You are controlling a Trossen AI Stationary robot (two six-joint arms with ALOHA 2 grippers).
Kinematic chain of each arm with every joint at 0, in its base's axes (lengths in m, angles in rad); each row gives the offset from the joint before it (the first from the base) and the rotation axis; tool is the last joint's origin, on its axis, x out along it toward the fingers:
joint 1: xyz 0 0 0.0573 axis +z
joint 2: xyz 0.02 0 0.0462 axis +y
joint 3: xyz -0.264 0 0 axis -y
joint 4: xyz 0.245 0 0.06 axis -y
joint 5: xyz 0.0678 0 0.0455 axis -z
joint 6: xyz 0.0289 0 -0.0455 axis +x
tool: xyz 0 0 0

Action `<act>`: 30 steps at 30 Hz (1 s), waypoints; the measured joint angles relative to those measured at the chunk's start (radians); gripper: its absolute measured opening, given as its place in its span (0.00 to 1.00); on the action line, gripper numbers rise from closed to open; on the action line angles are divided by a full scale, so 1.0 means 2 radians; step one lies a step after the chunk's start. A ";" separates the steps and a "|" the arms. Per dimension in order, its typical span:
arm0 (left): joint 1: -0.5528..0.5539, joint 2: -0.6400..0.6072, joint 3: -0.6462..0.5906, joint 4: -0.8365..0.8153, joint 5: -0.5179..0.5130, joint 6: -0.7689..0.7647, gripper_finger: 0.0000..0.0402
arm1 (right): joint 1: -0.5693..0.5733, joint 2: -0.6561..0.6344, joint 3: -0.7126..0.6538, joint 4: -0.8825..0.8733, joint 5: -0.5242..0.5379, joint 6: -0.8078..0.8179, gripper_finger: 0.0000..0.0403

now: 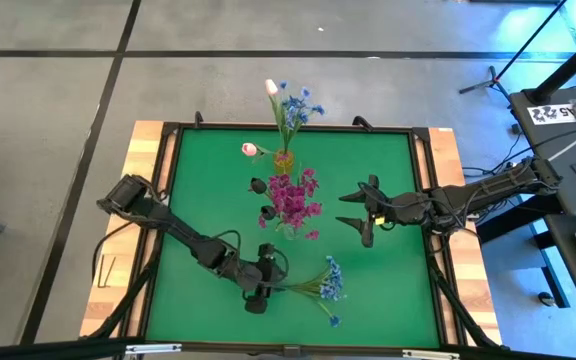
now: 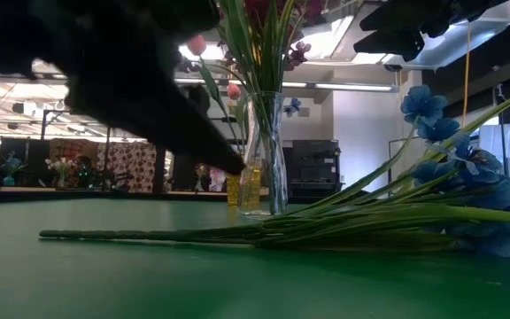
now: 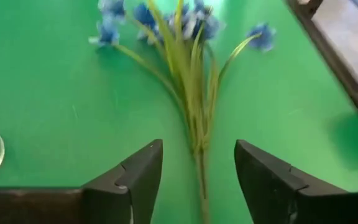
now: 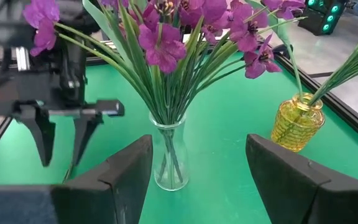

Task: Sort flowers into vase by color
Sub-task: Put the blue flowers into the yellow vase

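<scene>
— Left hand (image 1: 258, 285)?
— Low at the near part of the bench (image 1: 198, 180), dark wedge-shaped fingers (image 3: 135, 180) spread wide, nothing gripped. Straddling the thin green stems of the blue spray (image 3: 185, 74), which lies flat on the matte green mat between them.

— Shape of that spray?
— Long, grass-like leaves fanning out from one bundled stem end, soft blue blossoms (image 1: 331, 280) at the far tips. Lying loose, pointing toward the bench's right side.

— Right hand (image 1: 360, 218)?
— Held above the mat, right of centre, fingers (image 4: 120, 177) parted wide and empty. Pointed at the clear vase (image 4: 169, 158).

— Vases?
— Clear glass, slim and waisted, upright at mid-bench, packed with magenta flowers (image 1: 293, 200) and narrow green blades. Just behind it, a small yellow vase (image 4: 297, 121), bulbous, textured glass, carrying blue blossoms (image 1: 296, 108) and pale pink tulip buds (image 1: 271, 87).

— Bench edge?
— Dark frame round the green surface, pale wooden boards outside it.
</scene>
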 joint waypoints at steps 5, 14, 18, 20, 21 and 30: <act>0.004 0.033 0.000 0.007 0.003 -0.015 0.53 | 0.000 0.000 0.000 0.000 0.000 0.006 0.64; -0.001 0.070 0.000 0.041 -0.004 -0.035 0.55 | 0.000 0.000 0.000 0.000 0.000 0.010 0.64; 0.003 0.070 0.002 0.028 -0.010 -0.056 0.51 | 0.000 0.000 0.000 0.000 0.000 0.010 0.64; 0.003 0.070 0.002 0.026 -0.014 -0.054 0.46 | 0.000 0.000 0.000 0.000 0.000 0.010 0.64; 0.003 0.070 0.002 0.025 -0.015 -0.053 0.44 | 0.000 0.000 0.000 0.000 0.000 0.010 0.64; 0.004 0.069 0.001 0.013 -0.024 -0.057 0.05 | 0.000 0.000 0.000 0.000 0.000 0.010 0.64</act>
